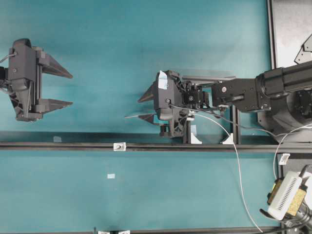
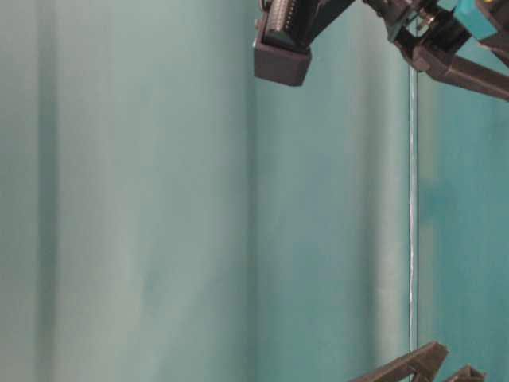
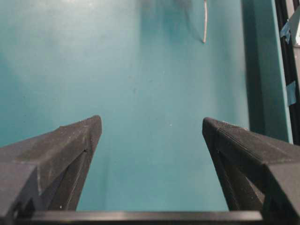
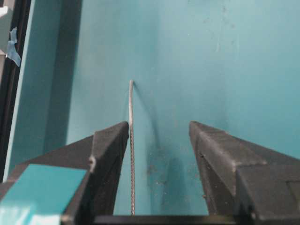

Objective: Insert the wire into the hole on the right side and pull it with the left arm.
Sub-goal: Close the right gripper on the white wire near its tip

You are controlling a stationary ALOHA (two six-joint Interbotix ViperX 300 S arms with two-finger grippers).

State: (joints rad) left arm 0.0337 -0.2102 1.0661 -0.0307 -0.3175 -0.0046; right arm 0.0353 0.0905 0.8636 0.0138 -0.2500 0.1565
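Note:
The wire (image 4: 131, 140) is thin and silver-grey. It runs forward between my right gripper's (image 4: 158, 126) fingers, along the inner face of the left finger (image 4: 110, 145), and its tip pokes out ahead. A wide gap separates it from the other finger, so the right gripper is open. From overhead the wire tip (image 1: 126, 117) points left from the right gripper (image 1: 139, 108), and the wire trails back to the right and slightly up. A small silver block (image 1: 119, 146) with a screw in it is on the black rail, below and left of the tip. My left gripper (image 1: 72, 89) stands open and empty at far left.
A black rail (image 1: 58, 145) crosses the teal table. Two white clips (image 1: 195, 139) sit on it under the right arm. A ribbed white and yellow device on another black arm is at lower right. A small pale tag (image 1: 111, 176) lies below the rail.

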